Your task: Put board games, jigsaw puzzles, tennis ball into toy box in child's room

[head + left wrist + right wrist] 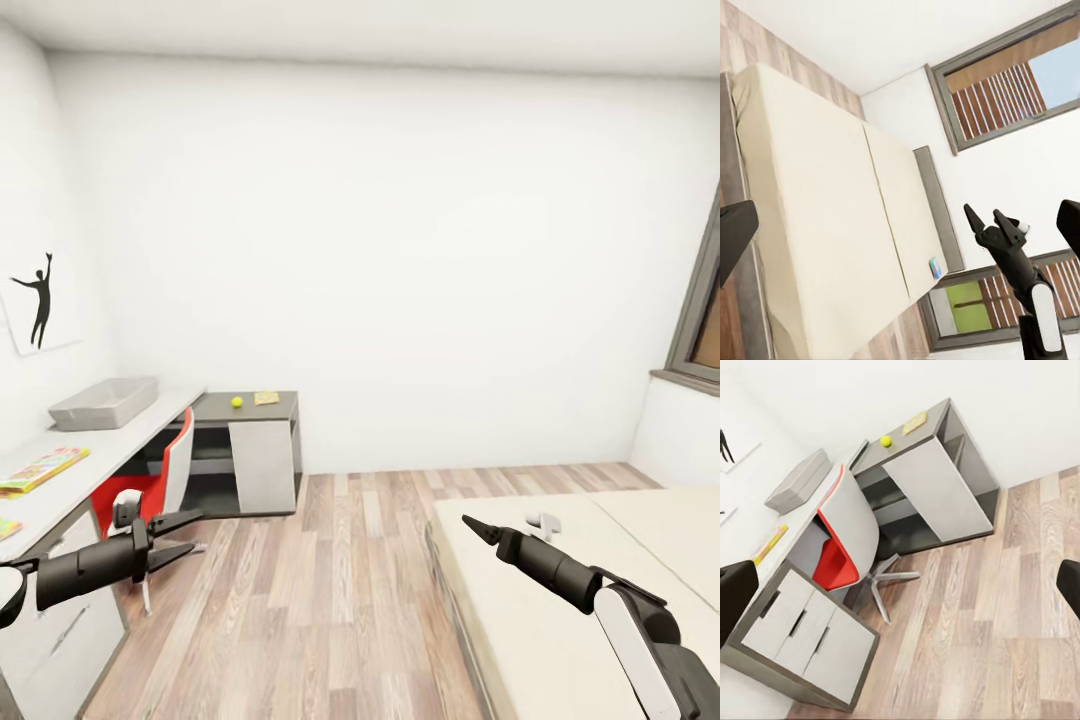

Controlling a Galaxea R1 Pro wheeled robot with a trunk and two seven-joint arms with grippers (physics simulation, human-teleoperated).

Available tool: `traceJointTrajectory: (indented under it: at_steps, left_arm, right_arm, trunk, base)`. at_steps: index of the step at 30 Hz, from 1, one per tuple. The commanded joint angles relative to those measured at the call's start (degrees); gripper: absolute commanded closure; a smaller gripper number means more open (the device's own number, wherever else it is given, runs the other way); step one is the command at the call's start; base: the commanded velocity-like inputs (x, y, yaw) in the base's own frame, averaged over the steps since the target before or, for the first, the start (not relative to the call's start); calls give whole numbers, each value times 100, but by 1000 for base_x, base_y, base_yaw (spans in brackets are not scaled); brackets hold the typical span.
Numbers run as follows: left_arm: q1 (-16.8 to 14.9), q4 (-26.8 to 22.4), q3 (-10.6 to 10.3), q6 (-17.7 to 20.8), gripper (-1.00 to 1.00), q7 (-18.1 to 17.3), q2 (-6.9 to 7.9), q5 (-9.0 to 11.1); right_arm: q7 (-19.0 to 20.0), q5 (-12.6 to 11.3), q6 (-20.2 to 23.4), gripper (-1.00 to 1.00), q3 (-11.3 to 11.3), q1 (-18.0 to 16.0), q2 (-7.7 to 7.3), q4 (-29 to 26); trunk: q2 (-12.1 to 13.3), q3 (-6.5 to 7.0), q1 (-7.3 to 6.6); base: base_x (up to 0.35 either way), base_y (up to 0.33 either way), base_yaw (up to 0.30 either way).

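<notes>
Both your tools are spread and empty: the left tool (190,535) hangs beside the counter (130,440), with the toy box (104,402) and tennis ball (237,402) farther ahead of it; the right tool (478,528) hovers over the bed (560,610).

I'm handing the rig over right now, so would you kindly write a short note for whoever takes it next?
Left gripper: fingers open, empty, held over the floor by the red chair.
Right gripper: fingers open, empty, held above the bed.
Toy box sits on the white table; what it holds cannot be seen.
Tennis ball and a flat yellow piece lie on the lower dark-grey section.
A yellow-edged board game lies on the white top.
A small blue box lies on the bed by the headboard.
Done: nothing visibly packed. Left: every toy seen here.
</notes>
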Motion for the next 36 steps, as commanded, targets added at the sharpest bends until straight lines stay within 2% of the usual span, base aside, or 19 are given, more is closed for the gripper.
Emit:
traceJointTrajectory:
  at_steps: [1,12,36]
  left_arm:
    - [-6,7,-7,10,-100,-40,2,-27]
    - [-6,7,-6,10,-100,-42,2,-27]
    - [-6,7,-9,10,-100,-34,2,-27]
  right_arm:
    - [9,-30,43,-100,-10,-1,0,-3]
    - [8,-28,40,-100,-10,-1,0,-5]
    - [15,-33,26,-100,-12,-1,-3,-8]
  trunk:
    - [-5,-3,2]
    - [-5,-3,2]
    - [-5,-3,2]
  base:
    - [-20,0,288]
    - [-52,0,227]
    - [-6,-3,14]
